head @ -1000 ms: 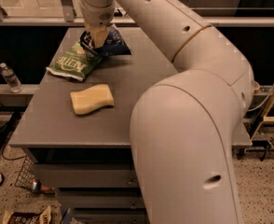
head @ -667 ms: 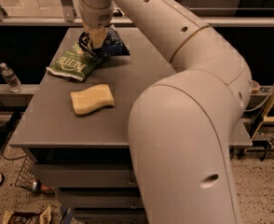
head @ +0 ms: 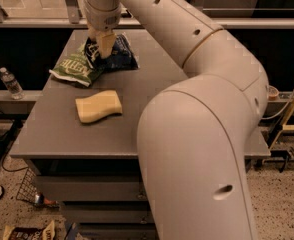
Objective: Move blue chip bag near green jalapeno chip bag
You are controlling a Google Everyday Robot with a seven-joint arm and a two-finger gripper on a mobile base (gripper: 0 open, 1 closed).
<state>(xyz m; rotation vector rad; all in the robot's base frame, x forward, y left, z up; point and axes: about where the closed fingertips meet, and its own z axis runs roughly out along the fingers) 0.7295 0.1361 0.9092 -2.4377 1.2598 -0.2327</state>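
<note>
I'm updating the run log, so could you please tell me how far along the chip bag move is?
Mostly done: the blue bag lies against the green bag at the far end of the table. Now: the gripper is down on the blue bag's left end. Left, probably: pulling the gripper clear of the bag.

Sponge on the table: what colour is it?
The sponge is pale yellow, seen in the camera view. The gripper sits at the blue chip bag beyond it.
</note>
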